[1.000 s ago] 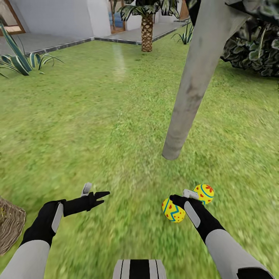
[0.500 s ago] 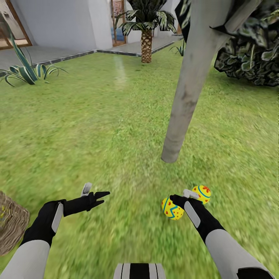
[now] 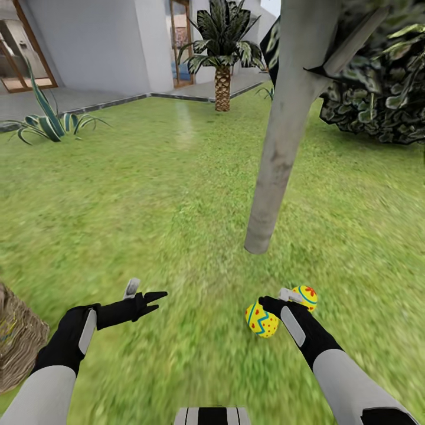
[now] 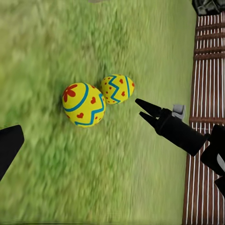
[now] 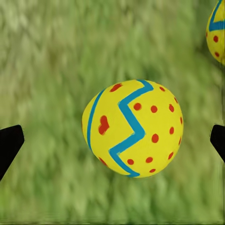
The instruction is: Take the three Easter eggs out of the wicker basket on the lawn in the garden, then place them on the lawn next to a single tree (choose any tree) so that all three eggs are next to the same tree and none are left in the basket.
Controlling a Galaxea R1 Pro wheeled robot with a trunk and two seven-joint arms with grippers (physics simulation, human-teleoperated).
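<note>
Two Easter eggs (image 3: 262,320) lie on the lawn (image 3: 177,195) near the tree (image 3: 277,153) trunk; smooth and rounded, they look slippery, best pinched across the middle; the right gripper (image 3: 282,298) hovers spread above one; the left gripper (image 3: 147,295) hangs parted, empty; wicker basket (image 3: 18,339) at the left edge.

no readable text, labels, numbers

Two Easter eggs (image 3: 262,319) lie on the lawn (image 3: 147,195) before the tree (image 3: 277,147).
</note>
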